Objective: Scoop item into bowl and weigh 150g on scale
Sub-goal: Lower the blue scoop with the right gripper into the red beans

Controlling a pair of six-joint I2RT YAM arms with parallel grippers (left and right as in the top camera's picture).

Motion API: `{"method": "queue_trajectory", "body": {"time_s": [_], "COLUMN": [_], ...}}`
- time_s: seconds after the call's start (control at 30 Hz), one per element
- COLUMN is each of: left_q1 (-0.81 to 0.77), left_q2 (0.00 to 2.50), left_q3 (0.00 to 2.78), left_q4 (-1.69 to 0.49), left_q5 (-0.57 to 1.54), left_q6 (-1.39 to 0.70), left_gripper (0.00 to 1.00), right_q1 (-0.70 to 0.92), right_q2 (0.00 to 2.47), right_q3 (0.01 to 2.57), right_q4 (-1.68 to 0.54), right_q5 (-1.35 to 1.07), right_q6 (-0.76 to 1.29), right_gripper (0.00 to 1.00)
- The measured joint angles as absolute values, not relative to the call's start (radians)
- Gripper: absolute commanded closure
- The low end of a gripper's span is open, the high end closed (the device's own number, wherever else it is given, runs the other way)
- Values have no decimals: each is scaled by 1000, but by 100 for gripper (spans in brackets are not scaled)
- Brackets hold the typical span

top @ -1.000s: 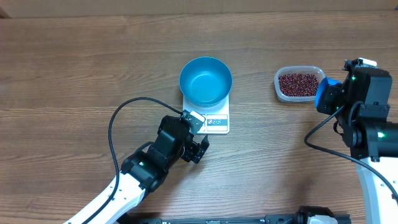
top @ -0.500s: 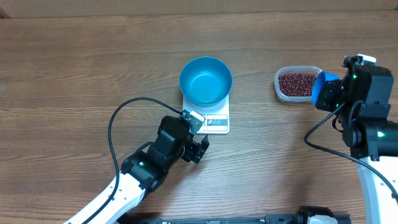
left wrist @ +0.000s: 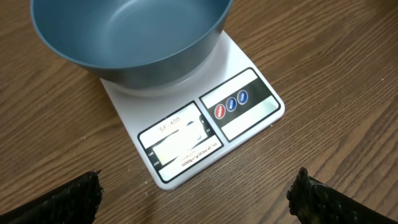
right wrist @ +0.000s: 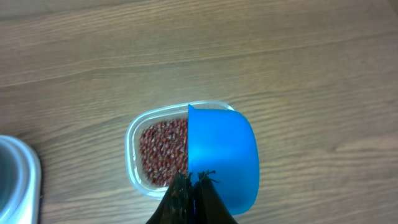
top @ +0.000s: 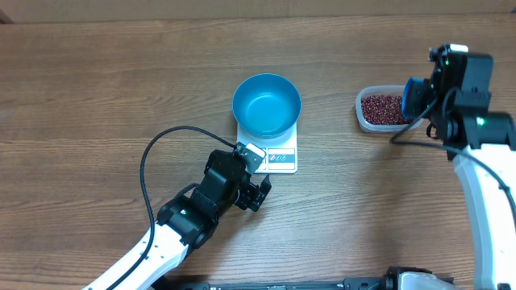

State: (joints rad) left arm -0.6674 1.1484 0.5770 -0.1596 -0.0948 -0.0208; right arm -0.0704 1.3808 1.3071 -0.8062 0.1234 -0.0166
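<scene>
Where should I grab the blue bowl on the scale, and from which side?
Pinch the rim of the bowl from straight above, one finger inside the wall, one outside. It sits upright and empty on the scale, probably too wide to span, and its near rim faces the open left hand.

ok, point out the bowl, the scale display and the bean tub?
blue bowl (top: 267, 106): overhead view, inner floor.
scale (left wrist: 177, 144): left wrist view, display window.
clear plastic tub (right wrist: 130, 147): right wrist view, left rim.
</scene>
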Motion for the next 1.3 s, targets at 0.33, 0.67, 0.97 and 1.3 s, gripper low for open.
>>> {"method": "queue_trajectory", "body": {"time_s": [0.33, 0.67, 0.97, 1.3], "left_q1": [-667, -667, -667, -667], "left_q2": [1148, 1148, 1148, 1148], "left_q3": [577, 577, 577, 577], "left_q4": [-160, -160, -160, -160], "left_q5": [-95, -95, -95, -95], "left_q6": [-21, -21, -21, -21], "left_gripper": [1, 0, 0, 1], "right_q1": [-44, 96, 118, 119], "right_q2": [1525, 1550, 1634, 1671], "right_q3": [1391, 1395, 1395, 1395], "right_q4": [-857, -854, -867, -851], "right_q5": [245, 379, 503, 501], "right_q6": [-114, -136, -133, -112], "right_gripper": [96, 96, 96, 96]}}
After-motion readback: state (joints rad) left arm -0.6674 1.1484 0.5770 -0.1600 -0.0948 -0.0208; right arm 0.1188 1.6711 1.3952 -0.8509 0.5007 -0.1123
